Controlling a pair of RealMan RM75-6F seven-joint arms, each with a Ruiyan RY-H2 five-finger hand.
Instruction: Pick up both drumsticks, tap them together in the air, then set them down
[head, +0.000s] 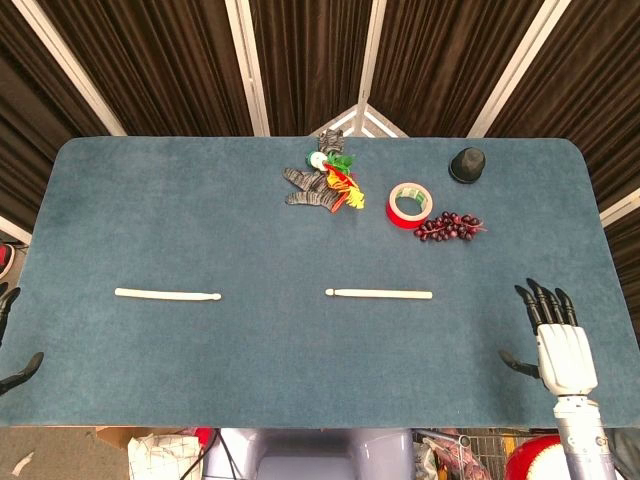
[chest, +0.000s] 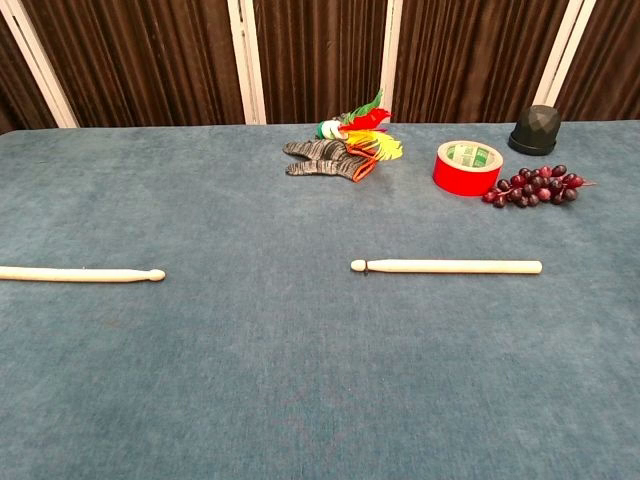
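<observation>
While both drumsticks (head: 167, 295) (head: 379, 294) lie flat, no writing is legible.

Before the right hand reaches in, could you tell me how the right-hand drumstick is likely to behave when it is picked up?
The right-hand drumstick looks like a straight, slender pale rod, so it is probably stiff and light. Being round, it may roll on the blue table if nudged sideways. It lies flat, so fingers have little to get under.
</observation>
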